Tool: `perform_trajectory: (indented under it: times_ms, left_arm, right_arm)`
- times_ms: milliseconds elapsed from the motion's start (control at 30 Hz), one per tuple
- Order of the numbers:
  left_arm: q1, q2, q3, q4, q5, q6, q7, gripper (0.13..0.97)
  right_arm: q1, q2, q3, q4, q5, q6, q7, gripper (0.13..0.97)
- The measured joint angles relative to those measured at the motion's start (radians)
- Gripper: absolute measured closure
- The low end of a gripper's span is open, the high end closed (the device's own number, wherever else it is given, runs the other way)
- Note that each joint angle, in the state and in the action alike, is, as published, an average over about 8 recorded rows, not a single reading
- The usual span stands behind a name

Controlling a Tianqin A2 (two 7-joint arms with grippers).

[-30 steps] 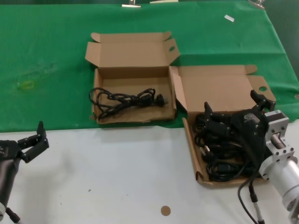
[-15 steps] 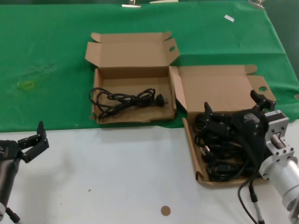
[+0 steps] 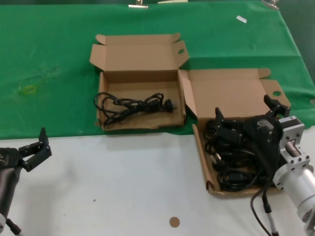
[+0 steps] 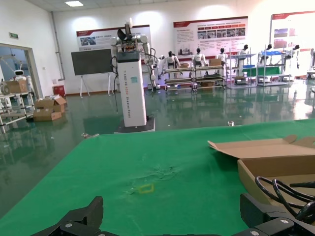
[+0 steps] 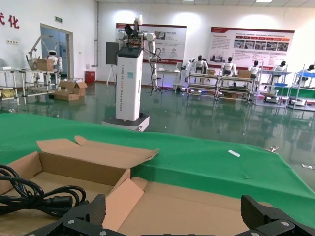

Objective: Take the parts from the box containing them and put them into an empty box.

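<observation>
Head view: right end effector (image 3: 244, 114) spread wide over parts (image 3: 236, 157).

Head view: high, looking forward and down on the white table (image 3: 123, 182) and green cloth (image 3: 49, 64). Both wrist views: low, just above the cloth, facing the hall beyond. Shared by all three: the shallow brown cardboard box with one looped black cord (image 3: 140, 105) (image 4: 275, 167) (image 5: 74, 169).

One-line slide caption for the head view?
Right end effector open over cords in the near box; one cord lies in the far box.
</observation>
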Motion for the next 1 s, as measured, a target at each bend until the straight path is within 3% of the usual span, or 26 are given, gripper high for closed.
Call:
perform_trajectory:
  times_ms: [1000]
  left_arm:
    - [0.000,0.000,0.000,0.000,0.000,0.000,0.000,0.132]
  right_arm:
    - [0.000,0.000,0.000,0.000,0.000,0.000,0.000,0.129]
